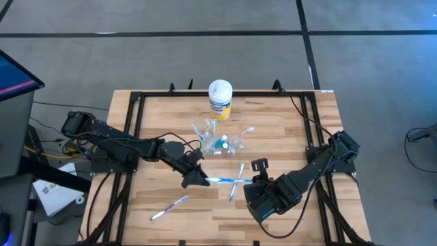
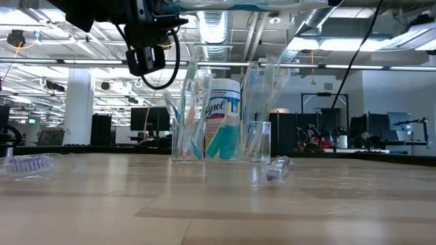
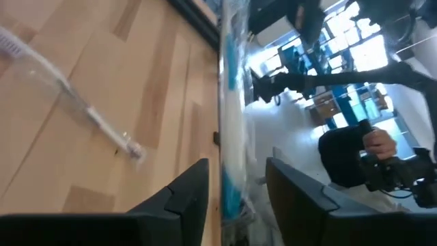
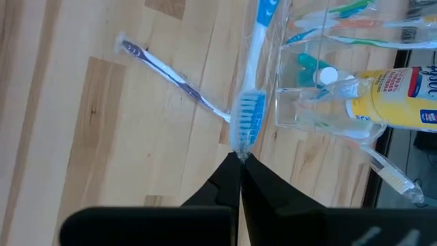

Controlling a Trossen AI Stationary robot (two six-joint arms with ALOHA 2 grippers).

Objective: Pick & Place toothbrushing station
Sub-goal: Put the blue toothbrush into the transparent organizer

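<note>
Blue-and-white wrapped toothbrush (image 1: 222,180) hangs level above the desk's (image 1: 287,130) near middle, between both claws. Left claw (image 1: 198,179) straddles its handle end with fingers (image 3: 183,198) spread, wrapper between them, not clearly gripped. Right claw (image 4: 240,158) is pressed together, pinching the wrapper tip at the bristle end. Clear plastic cups (image 1: 217,139) with toothbrushes and teal tubes sit mid-desk, yellow canister with white lid (image 1: 220,99) just behind. Loose purple-striped wrapped toothbrush (image 1: 168,207) lies near left.
</note>
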